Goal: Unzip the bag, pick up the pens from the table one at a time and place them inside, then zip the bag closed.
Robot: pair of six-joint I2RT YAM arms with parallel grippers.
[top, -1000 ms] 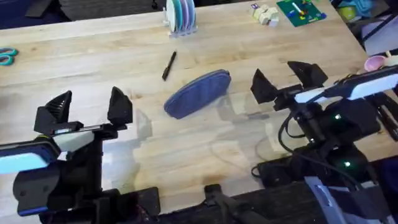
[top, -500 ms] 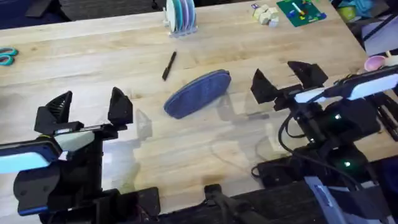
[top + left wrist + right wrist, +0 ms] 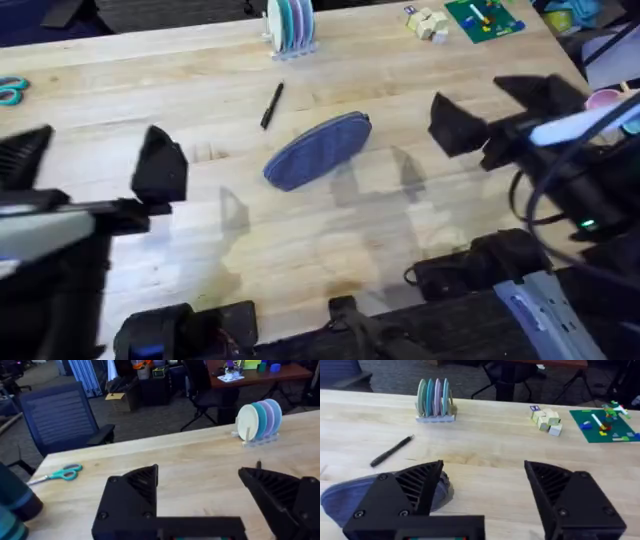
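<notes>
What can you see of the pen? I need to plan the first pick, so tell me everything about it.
The pen is slim and black, lying flat on the wooden table, slanted, apart from and beyond the blue-grey bag. The right wrist view shows a narrow tip at one end and a slightly thicker body. Nothing touches it but the tabletop.

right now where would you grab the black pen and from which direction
Probably at mid-barrel, coming straight down from above. The pen lies flat on the table, apart from the bag, so its sides are free. It is slim and runs diagonally, so turn the gripper so its fingers close across the barrel, not along it.
</notes>
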